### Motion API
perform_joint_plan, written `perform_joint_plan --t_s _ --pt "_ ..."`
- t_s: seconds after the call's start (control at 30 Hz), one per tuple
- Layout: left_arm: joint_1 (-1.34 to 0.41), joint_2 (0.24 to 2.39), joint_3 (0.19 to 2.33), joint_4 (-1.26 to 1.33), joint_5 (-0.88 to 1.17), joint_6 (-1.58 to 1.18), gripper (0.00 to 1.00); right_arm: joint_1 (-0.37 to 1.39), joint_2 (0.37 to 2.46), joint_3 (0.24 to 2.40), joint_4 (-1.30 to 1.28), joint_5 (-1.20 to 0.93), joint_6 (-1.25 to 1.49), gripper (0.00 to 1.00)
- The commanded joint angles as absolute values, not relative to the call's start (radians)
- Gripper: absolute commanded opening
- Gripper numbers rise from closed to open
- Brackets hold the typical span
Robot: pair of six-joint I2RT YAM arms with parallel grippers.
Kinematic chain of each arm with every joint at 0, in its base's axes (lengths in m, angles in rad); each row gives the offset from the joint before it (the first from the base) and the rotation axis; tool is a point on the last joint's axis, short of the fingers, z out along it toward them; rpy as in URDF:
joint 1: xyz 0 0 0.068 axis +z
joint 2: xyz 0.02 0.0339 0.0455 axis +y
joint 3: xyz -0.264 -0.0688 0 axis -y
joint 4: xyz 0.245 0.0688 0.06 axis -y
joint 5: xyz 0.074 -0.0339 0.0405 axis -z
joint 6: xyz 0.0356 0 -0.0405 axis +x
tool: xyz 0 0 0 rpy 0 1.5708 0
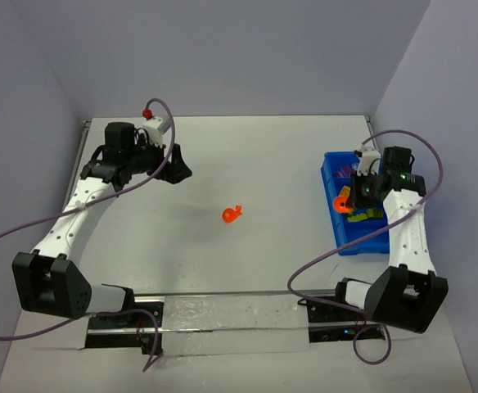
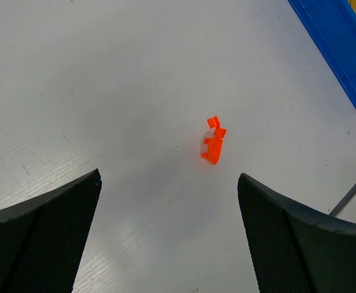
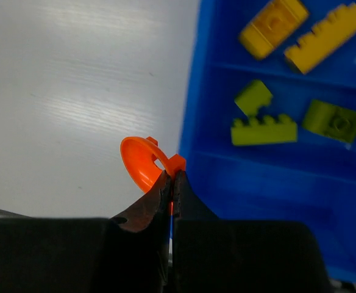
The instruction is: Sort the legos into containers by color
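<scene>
– Your white bench stands between pale walls, with the blue tray by its right edge. What do your arms hold?
– Your right gripper is clenched on a rounded orange piece, at the tray's side facing mid-bench. Your left gripper hangs released over mid-bench, with a second orange piece lying just beyond its fingers.
– And your tray?
– Yellow bricks in one compartment, lime-green bricks in the next.

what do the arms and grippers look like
White shells, black joints and bases on the left arm and right arm, a purple cable along each, a red knob at the left wrist. The left gripper and right gripper are black; the left's fingers are mesh-textured wedges.
</scene>
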State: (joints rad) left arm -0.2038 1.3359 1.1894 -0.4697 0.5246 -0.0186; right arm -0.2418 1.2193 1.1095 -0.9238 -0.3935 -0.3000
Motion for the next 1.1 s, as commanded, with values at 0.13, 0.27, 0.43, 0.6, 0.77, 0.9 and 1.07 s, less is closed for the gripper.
perform_joint_plan --t_s 0.13,0.27,0.43,0.6,0.77,0.9,1.07 --pt "-0.227 1.361 1.264 -0.466 0.480 -0.011 0.99 -0.425 1.141 1.009 -1.019 -0.230 -0.634 0.00" --pt "-0.227 1.361 1.255 -0.460 0.488 -0.011 0.99 -0.477 1.189 1.006 -1.011 -0.173 -0.695 0.00" --pt "-0.229 1.365 1.257 -0.461 0.486 -0.011 0.99 -0.476 1.239 0.990 -0.965 -0.139 -0.695 0.00" --pt "-0.229 1.358 1.253 -0.462 0.480 -0.011 0.99 -0.468 1.274 0.973 -0.927 -0.118 -0.690 0.01" --pt "-0.229 1.359 1.252 -0.463 0.474 -0.011 0.99 -0.462 1.335 0.997 -0.905 -0.112 -0.659 0.12" --pt "-0.229 1.355 1.243 -0.462 0.469 -0.011 0.99 -0.449 1.354 1.011 -0.901 -0.115 -0.646 0.41" --pt "-0.229 1.355 1.246 -0.466 0.472 -0.011 0.99 -0.410 1.331 1.070 -0.973 -0.149 -0.628 0.72"
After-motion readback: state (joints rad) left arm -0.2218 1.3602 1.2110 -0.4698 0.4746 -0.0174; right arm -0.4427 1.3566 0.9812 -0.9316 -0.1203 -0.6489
